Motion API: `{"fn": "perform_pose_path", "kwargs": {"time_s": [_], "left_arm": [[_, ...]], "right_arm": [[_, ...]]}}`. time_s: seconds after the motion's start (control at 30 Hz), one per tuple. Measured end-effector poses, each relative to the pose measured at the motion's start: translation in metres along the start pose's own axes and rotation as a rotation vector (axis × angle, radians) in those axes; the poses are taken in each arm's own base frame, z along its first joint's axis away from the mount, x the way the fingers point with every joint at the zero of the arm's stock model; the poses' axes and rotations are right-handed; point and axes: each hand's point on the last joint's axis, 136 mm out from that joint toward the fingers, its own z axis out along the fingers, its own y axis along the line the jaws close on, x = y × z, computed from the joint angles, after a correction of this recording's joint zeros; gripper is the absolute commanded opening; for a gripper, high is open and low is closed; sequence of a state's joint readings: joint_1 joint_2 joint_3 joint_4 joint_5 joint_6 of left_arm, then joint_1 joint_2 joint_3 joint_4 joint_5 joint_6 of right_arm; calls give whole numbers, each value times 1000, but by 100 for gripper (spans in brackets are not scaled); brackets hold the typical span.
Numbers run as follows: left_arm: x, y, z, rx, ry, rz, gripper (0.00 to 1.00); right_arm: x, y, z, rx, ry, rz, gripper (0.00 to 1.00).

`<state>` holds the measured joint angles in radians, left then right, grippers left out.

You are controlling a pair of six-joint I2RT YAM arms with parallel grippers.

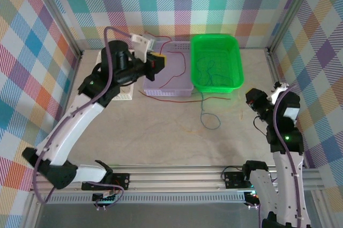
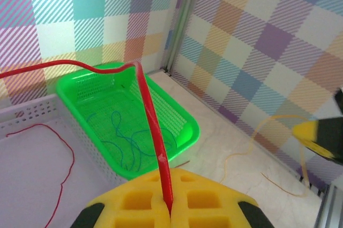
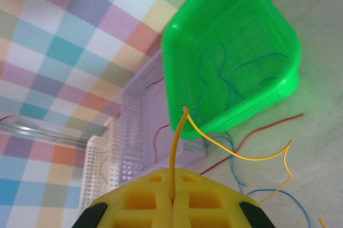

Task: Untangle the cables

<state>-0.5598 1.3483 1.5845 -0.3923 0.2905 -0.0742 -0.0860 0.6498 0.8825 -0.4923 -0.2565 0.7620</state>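
The left pincer (image 2: 170, 207) is clenched on a red cable (image 2: 151, 111), the wire nipped in the seam between its yellow foam pads (image 2: 190, 178). From there the cable rises ahead of the pincer, bends, and runs off to its left. It is held high, I judge, so that its length hangs free of the other strands. Below and to the left of this pincer sits the lavender basket (image 2: 29, 114), with a thinner red wire (image 2: 68, 158) lying in it; that suggests the baskets sort by colour, and that the red cable is carried here to be dropped in. Straight ahead of the pincer, the green basket (image 2: 185, 123) holds blue wires (image 2: 120, 139), which fits the same reading.

The right pincer (image 3: 172, 202) is likewise closed, gripping a yellow-orange cable (image 3: 174, 153) between its own pads. The wire stands up ahead of the fingers, then doubles back and sags in a loop to the pincer's right, above the table (image 3: 321, 2). Near that loop, ahead and to the right of the pincer, a red strand (image 3: 257, 131) and a blue strand (image 3: 284, 198) lie on the table by the green basket's near wall. Lifting the yellow-orange cable is probably meant to draw it clear of them. Its far end is hard to trace, so I cannot tell whether it is free of them.
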Motion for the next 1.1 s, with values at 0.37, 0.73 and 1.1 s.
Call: {"fn": "perform_pose_path", "kwargs": {"time_s": [0.37, 0.73, 1.1], "left_arm": [[47, 80, 108, -3, 135, -183, 0], [105, 107, 167, 20, 243, -284, 0], [167, 126, 190, -6, 350, -366, 33]], "right_arm": [[-18, 95, -30, -276, 77, -111, 0], [-28, 178, -56, -540, 168, -201, 0], [-12, 203, -49, -654, 290, -197, 0]]}}
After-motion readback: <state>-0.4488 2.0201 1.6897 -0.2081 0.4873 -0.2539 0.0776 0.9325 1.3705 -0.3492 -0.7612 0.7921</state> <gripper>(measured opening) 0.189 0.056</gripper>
